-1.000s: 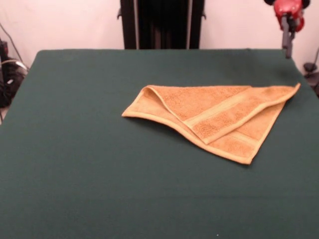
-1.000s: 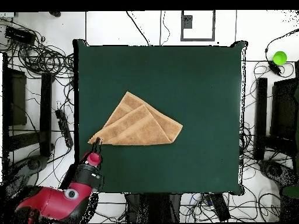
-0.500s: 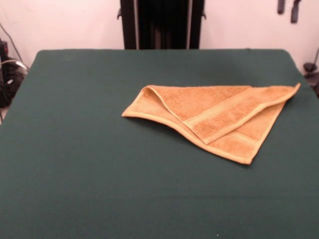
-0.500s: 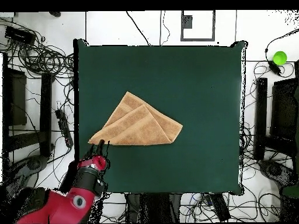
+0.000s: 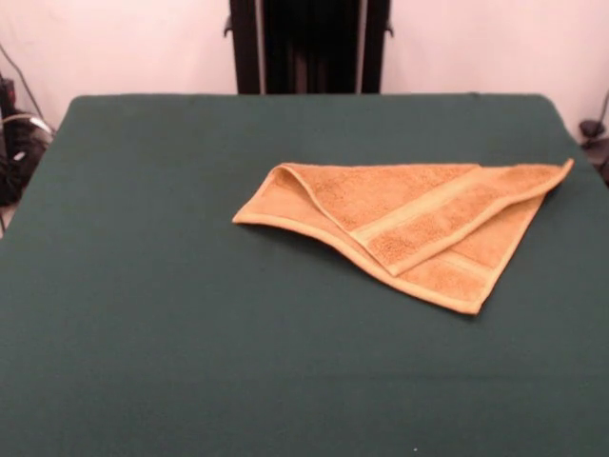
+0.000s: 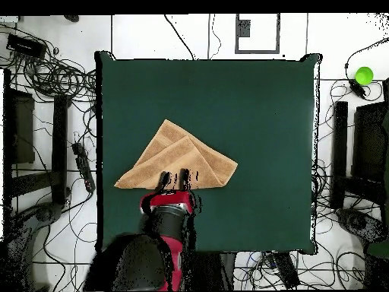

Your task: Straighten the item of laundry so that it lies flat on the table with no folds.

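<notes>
The item of laundry (image 5: 409, 224) is an orange-tan towel folded over itself into a rough triangle, with a woven band showing on the top flap. It lies right of centre on the dark green table (image 5: 143, 286). In the overhead view the towel (image 6: 178, 156) sits left of the table's (image 6: 266, 114) middle. There my gripper (image 6: 173, 180) appears over the towel's lower edge, its two dark fingers (image 6: 162, 181) spread apart, open and holding nothing. The red arm runs down from it to the picture's bottom. The front view shows no gripper.
Cables and dark equipment ring the table in the overhead view, with a green ball (image 6: 364, 75) at the upper right. A black column (image 5: 309, 46) stands behind the table's far edge. The towel's far corner reaches close to the table's side edge (image 5: 571, 164).
In the overhead view the arm has swung from beside the towel's left corner to over its lower edge. In the front view the gripper has risen out of the top edge. The towel has not moved.
</notes>
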### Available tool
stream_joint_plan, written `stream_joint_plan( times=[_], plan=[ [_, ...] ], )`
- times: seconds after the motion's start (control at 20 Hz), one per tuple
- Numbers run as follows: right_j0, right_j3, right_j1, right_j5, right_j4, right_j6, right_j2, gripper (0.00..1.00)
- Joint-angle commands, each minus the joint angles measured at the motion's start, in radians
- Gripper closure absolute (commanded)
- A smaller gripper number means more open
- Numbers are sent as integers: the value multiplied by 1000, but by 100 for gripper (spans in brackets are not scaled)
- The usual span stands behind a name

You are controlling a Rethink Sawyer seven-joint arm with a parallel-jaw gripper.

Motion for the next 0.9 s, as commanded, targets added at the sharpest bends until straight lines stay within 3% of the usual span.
stream_joint_plan(
  times=[0.05, 0.3, 0.5, 0.55, 0.9],
  plan=[
    [-72, 54, 50, -137, -33, -280, -34, 0],
    [-63, -41, 142, -231, -118, -151, -114, 0],
    [207, -245, 357, -461, -354, 316, -473, 0],
    [237, -272, 379, -494, -376, 371, -515, 0],
    [238, -394, 469, -667, -421, 497, -646, 0]
  ],
)
